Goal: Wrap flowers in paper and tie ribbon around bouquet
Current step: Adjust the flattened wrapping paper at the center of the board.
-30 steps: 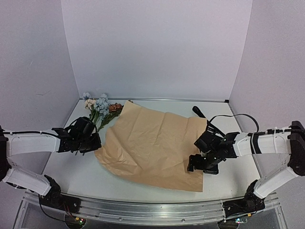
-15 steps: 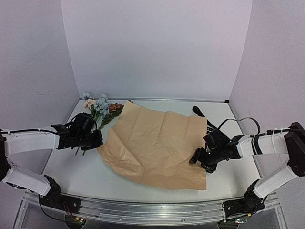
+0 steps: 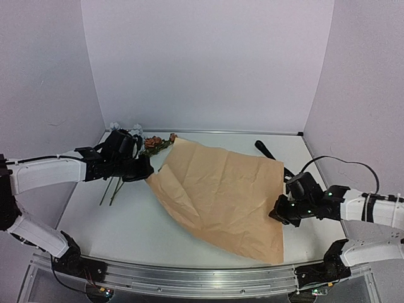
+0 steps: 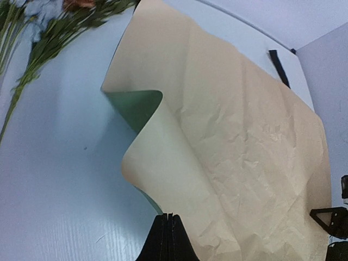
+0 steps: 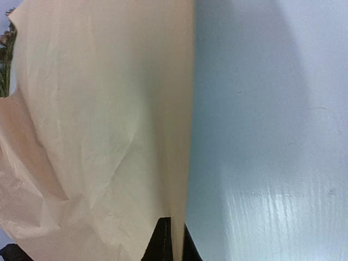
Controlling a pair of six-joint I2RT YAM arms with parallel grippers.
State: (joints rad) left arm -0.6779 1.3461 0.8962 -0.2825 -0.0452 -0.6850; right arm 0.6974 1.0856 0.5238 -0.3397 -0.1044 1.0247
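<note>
Top cam high, rear, looks fwd/down; wrist cams close, low; all share paper (image 3: 221, 189).

A robot lab's test cell, as we read it.
We see two white-and-black arms, left arm (image 3: 44, 175) and right arm (image 3: 372, 208), bolted to an aluminium rail (image 3: 189, 279) behind the left fingers (image 4: 160, 247) and right fingers (image 5: 162, 244), with small lit circuit boards (image 3: 101, 292) on it. Beyond the fingers and out to either side of them, plain white panels (image 3: 202, 63) wall in a white desk (image 3: 126, 221). A loose black cable (image 3: 341, 163) loops off the right arm.
</note>
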